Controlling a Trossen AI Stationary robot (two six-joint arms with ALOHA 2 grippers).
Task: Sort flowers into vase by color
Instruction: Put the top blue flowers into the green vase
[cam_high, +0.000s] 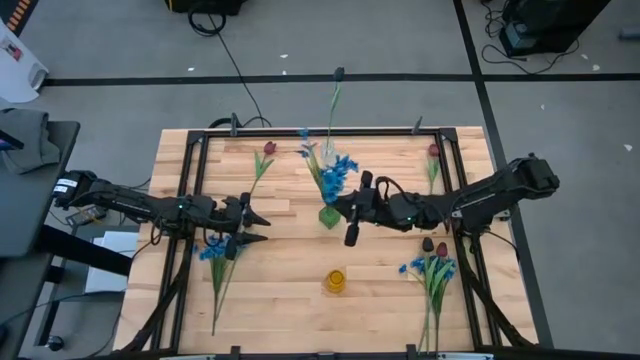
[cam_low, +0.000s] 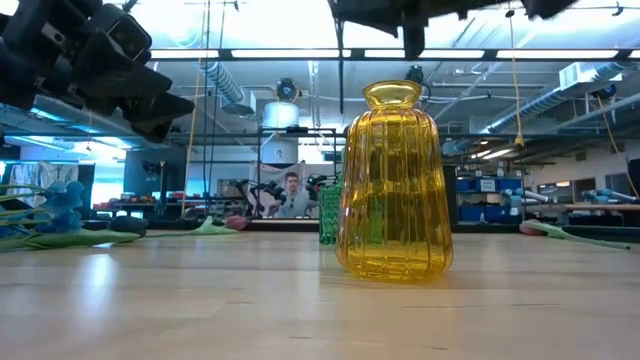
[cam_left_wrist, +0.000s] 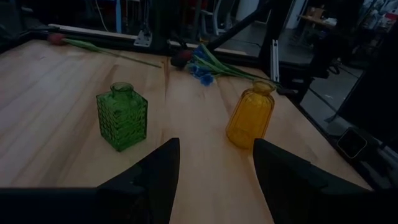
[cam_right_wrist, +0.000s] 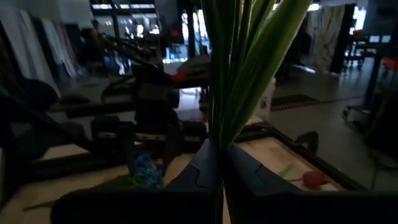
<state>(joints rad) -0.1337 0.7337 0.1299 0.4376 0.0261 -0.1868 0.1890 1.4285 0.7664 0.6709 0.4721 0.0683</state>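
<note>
My right gripper (cam_high: 340, 209) hovers at mid-table, shut on a bunch of flowers: bright blue blossoms (cam_high: 337, 172). Under it stands the green vase (cam_high: 328, 216), whose mouth (cam_left_wrist: 122, 88) holds nothing. The yellow vase (cam_high: 335, 282) stands nearer the near edge, also with nothing in it (cam_left_wrist: 250, 117). My left gripper (cam_high: 262, 226) hangs open left of the vases and holds nothing; in its wrist view the fingers (cam_left_wrist: 214, 180) frame both vases. More flowers lie flat on the table. My right gripper pinches several green stems and leaves (cam_right_wrist: 219, 127) of the bunch between its two fingers. The fingers come level from the table's right and lie across the stems. The bunch stands upright and lifted clear, one thin stem (cam_low: 341, 70) hanging below the hold above the green vase (cam_low: 328, 213).
A blue spray (cam_high: 214, 250) lies under my left gripper, its stem running toward the near edge. Red buds lie at the far left (cam_high: 268, 149) and far right (cam_high: 433, 151). A blue and red bunch (cam_high: 436, 266) lies near right. A dark frame (cam_high: 196, 150) rims the table. A person (cam_low: 291, 190) shows beyond it.
</note>
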